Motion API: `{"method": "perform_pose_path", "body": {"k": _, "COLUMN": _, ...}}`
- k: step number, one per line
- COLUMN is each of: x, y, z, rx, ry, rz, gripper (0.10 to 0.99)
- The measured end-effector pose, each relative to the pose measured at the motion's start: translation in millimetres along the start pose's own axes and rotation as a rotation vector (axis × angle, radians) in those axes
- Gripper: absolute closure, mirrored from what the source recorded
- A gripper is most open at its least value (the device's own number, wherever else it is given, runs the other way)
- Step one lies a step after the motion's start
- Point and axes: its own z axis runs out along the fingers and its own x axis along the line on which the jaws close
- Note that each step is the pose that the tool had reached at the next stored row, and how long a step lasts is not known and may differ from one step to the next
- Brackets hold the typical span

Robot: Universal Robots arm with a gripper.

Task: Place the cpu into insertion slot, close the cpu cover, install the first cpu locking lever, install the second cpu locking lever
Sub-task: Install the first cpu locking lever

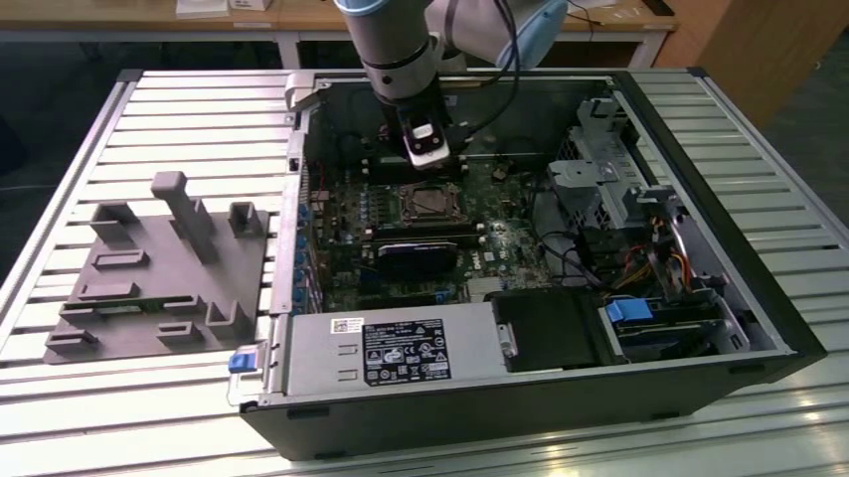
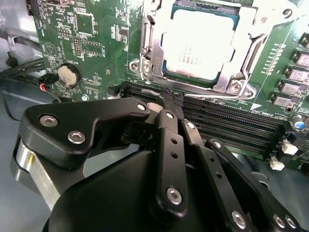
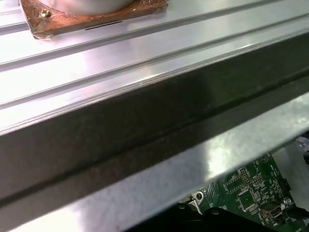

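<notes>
We see an open computer case [image 1: 531, 422] lying on a slatted metal table [image 1: 173, 119], with the robot arm reaching down into it. In the exterior view the insertion slot [image 1: 427, 202] sits mid-board, just below the arm's tool. In the second wrist view the gripper [image 2: 170, 99] hangs close above the green circuit board [image 2: 96, 53]. Its black fingers are drawn together at the tips with nothing visible between them, and they are poised over the long black memory slots [image 2: 231, 121], just beside the socket. The cpu [image 2: 200, 41] lies flat in the slot, its silvery top showing through the window of the cpu cover [image 2: 153, 29], which lies down over it. Thin metal locking levers [image 2: 143, 48] run along the socket's sides; we cannot tell whether either is hooked under its catch. We judge the step in hand to be securing the cover with a lever, using the closed fingertips as a pusher. To do it well, we would meet the lever near its free end, then press down and sideways in one smooth arc so it tucks under its catch. We would also steer clear of the memory slots and the small parts around the socket. Too steep a push could slip off the thin rod and scrape the board.
</notes>
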Motion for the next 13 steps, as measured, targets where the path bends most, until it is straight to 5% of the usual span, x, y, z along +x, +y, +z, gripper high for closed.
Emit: {"method": "perform_pose_path", "body": {"k": 13, "x": 1.9, "y": 0.0, "z": 4.7, "rx": 0.038, "ry": -0.0281, "rz": 0.025, "gripper": 0.984}}
